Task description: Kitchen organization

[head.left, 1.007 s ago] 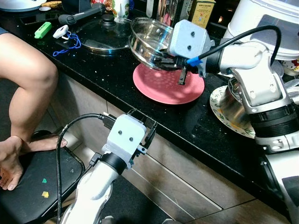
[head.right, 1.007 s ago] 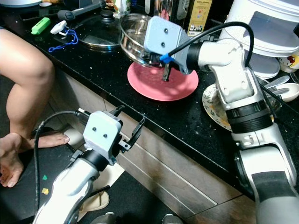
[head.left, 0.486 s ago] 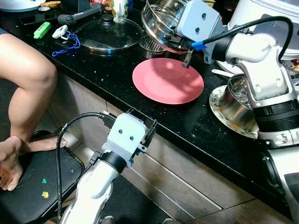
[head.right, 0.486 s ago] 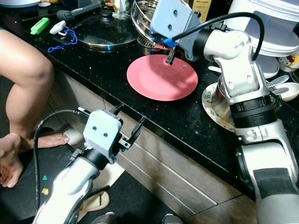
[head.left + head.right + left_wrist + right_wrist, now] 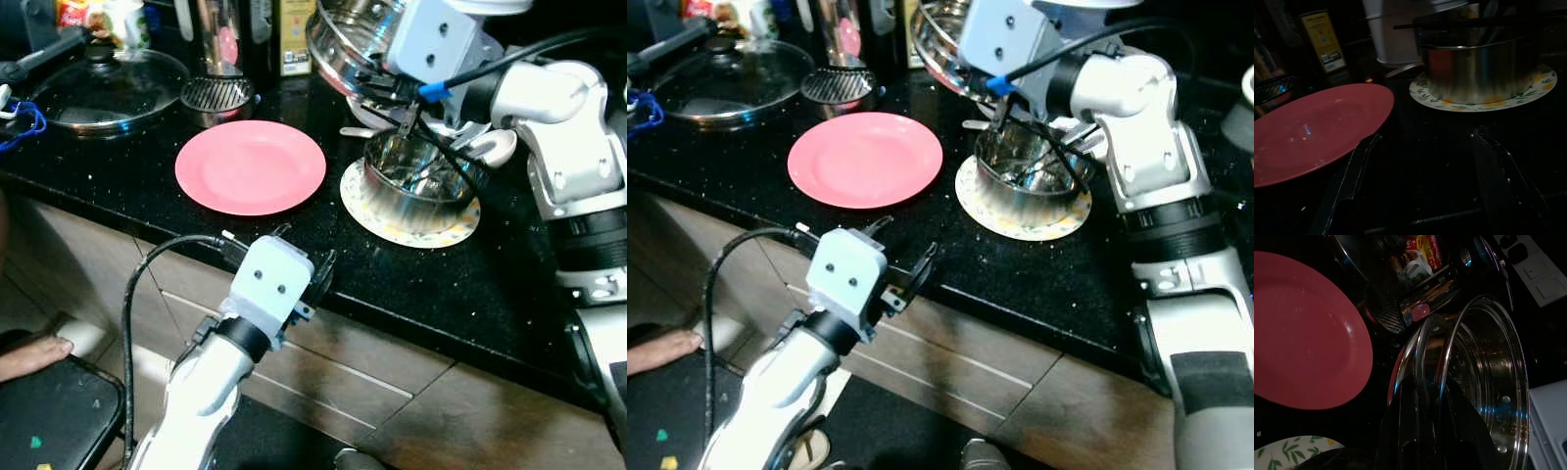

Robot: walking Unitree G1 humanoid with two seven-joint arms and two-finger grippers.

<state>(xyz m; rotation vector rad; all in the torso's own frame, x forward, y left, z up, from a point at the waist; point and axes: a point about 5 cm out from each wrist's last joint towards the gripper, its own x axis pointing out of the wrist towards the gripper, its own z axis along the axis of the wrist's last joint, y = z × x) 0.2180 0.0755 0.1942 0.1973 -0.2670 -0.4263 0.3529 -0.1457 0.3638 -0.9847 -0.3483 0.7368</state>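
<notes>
My right gripper (image 5: 397, 98) is shut on the rim of a shiny perforated steel steamer pan (image 5: 348, 39), holding it tilted in the air at the back of the black counter. In the right wrist view the pan's rim (image 5: 1484, 382) runs between the fingers. Just below it stands a steel pot (image 5: 421, 181) on a floral plate (image 5: 392, 230). To the left of these lies a pink plate (image 5: 250, 166). My left gripper (image 5: 306, 253) hangs open at the counter's front edge, nothing between its fingers (image 5: 1352, 181).
A glass pan lid (image 5: 93, 88) and a small metal strainer (image 5: 217, 98) sit at the back left, with bottles and a box behind. A white spoon (image 5: 490, 147) lies beside the pot. A person's toes (image 5: 29, 352) rest by a black stool (image 5: 49, 421).
The view has swung to the right. My right gripper has carried the steamer pan from above the pink plate to above the steel pot. The left gripper stays open.
</notes>
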